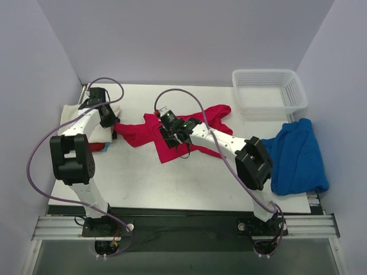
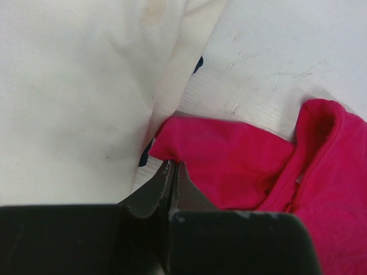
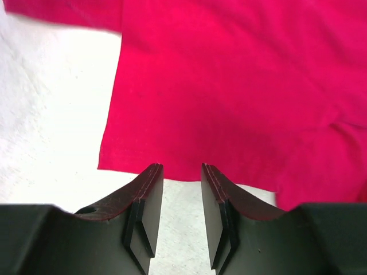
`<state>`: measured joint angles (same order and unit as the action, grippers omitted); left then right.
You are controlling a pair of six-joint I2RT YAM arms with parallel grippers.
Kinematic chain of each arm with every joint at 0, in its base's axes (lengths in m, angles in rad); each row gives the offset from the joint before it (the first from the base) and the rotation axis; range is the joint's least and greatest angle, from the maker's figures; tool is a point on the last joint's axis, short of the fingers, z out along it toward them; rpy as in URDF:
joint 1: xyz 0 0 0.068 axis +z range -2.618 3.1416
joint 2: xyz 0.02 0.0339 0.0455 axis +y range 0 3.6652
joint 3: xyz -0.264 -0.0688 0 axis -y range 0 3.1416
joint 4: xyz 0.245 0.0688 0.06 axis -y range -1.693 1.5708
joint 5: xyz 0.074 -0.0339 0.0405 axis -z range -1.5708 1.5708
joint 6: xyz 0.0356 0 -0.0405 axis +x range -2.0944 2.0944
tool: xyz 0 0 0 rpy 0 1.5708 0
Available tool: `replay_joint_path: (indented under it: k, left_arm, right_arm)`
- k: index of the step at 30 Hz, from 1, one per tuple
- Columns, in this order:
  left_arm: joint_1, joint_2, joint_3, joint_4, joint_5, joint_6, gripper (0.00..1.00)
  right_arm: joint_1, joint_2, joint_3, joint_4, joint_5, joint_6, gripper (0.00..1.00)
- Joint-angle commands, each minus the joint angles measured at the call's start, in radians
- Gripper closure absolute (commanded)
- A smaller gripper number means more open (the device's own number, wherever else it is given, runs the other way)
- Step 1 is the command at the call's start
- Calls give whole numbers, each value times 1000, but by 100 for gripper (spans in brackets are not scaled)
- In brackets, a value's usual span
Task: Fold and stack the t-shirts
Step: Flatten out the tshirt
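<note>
— Where is the red shirt [image 1: 150, 135]?
— Mid-table [image 1: 172, 183]. My left pincer [image 2: 173, 166] is clamped on its corner, right beside the cream shirt [image 2: 74, 97].
— And the other?
— My right pincer [image 3: 180, 167] hangs over its hem, jaws apart, holding nothing. The blue shirt [image 1: 295, 154] lies crumpled at the right edge.

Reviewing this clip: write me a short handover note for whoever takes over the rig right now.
Left pincer: shut on an edge of the red t-shirt.
Right pincer: open, empty, at the red t-shirt's hem.
Red t-shirt lies rumpled and unfolded mid-table. Cream t-shirt lies flat at the table's left edge, possibly folded. Blue t-shirt is crumpled at the right, in front of the basket.
Done: cream stacked on other red and blue cloth.
Left: fold red, fold blue, stack both.
</note>
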<state>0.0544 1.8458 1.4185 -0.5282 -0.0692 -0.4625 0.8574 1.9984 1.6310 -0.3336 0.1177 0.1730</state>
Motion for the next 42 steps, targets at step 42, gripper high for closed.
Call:
replay_joint_path:
  k: [42]
  left_arm:
    - [10,-14,-27,30,23,13,100]
  right_arm:
    - [75,270,99,-113,-193,-56,87]
